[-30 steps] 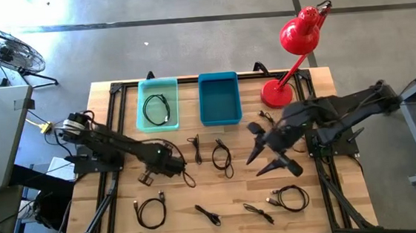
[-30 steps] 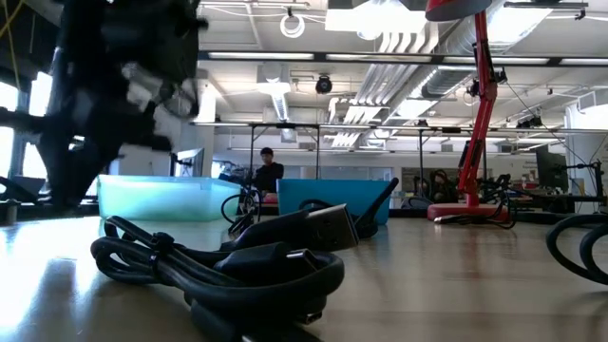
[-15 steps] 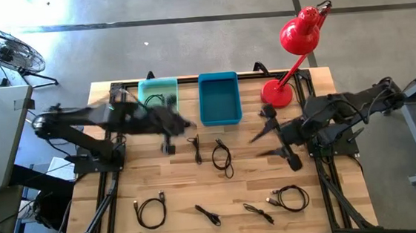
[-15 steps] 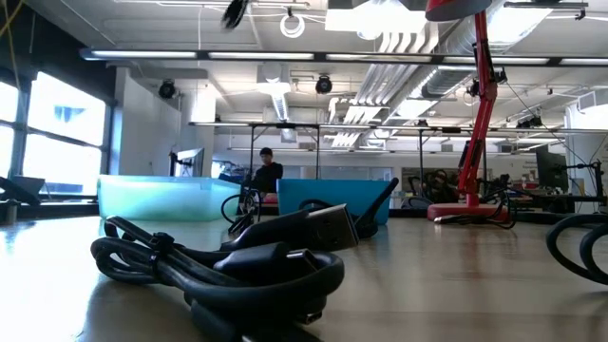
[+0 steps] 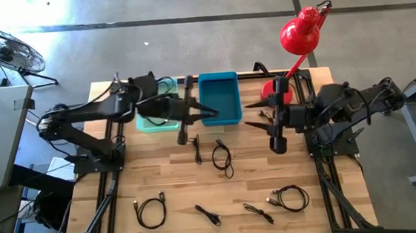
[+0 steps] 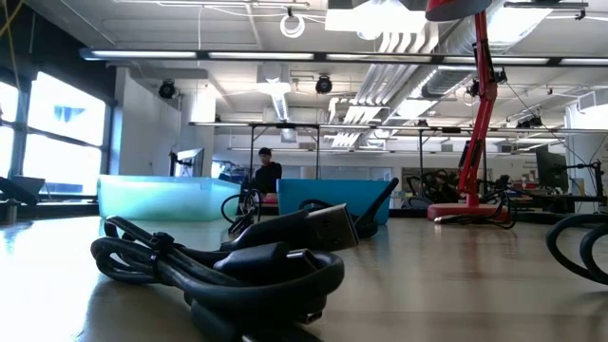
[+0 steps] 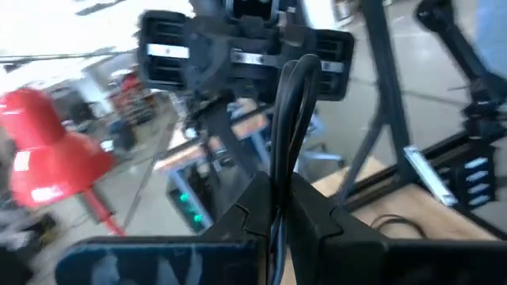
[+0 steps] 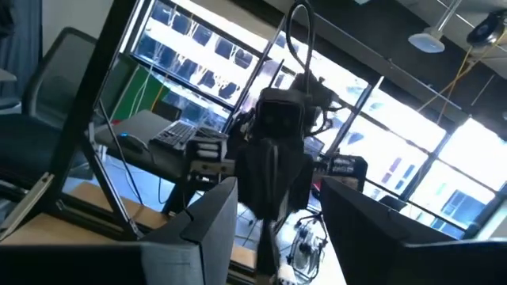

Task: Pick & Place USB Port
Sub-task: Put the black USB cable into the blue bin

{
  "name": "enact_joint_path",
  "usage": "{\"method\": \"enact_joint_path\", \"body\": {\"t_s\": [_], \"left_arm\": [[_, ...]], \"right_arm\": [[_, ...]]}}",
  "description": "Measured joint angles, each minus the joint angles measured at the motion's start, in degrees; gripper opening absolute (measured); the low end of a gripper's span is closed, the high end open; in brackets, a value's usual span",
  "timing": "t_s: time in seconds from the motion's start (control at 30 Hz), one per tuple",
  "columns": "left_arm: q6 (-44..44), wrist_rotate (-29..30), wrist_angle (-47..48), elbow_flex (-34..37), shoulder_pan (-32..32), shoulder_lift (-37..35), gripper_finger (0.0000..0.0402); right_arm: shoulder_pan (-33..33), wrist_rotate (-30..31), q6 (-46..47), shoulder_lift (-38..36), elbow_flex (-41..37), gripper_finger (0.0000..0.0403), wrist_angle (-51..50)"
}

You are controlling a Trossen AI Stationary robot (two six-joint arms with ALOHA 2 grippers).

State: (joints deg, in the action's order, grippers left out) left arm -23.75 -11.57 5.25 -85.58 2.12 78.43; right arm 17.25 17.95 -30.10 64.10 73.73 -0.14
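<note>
My left gripper (image 5: 202, 114) is raised above the gap between the teal bin (image 5: 151, 122) and the blue bin (image 5: 219, 97). It points level toward the table's right and is shut on a black USB cable (image 5: 185, 122). My right gripper (image 5: 249, 115) faces it from the right, raised and open with nothing between its fingers (image 8: 210, 229). The teal bin holds another cable, mostly hidden under my left arm. In the right wrist view the held cable is in front of my left gripper. My left gripper (image 7: 277, 190) pinches the cable's doubled strands (image 7: 279, 170) between its two fingers. The fingers come level from the table's left. One loop (image 7: 295, 87) rises above the fingers and the rest hangs below them (image 5: 183, 137), clear of the table and the bins.
Several loose black cables lie on the wooden table: at the middle (image 5: 222, 156), near left (image 5: 150, 210), near middle (image 5: 208, 215) and near right (image 5: 289, 197). A red desk lamp (image 5: 285, 58) stands at the far right. One coiled cable (image 6: 218, 261) fills the low view's foreground.
My left gripper has risen from the table with the cable, swung toward the far edge and the right, and tipped from pointing down to level. The cable is lifted clear. My right gripper has risen a little, moved toward the far edge and rolled, staying open.
</note>
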Motion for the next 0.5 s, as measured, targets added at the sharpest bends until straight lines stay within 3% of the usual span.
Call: {"method": "enact_joint_path", "body": {"t_s": [0.23,0.5], "left_arm": [[4.5,-8.1,-5.3,0.0,4.7,4.1,0.0012],[4.9,-12.1,-8.8,0.0,5.4,5.8,0.0012]], "right_arm": [[-1.7,-1.2,0.9,2.0,0.0,0.0173,0.1],[-3.8,-1.8,1.5,4.4,0.0,0.0173,0.0]]}}
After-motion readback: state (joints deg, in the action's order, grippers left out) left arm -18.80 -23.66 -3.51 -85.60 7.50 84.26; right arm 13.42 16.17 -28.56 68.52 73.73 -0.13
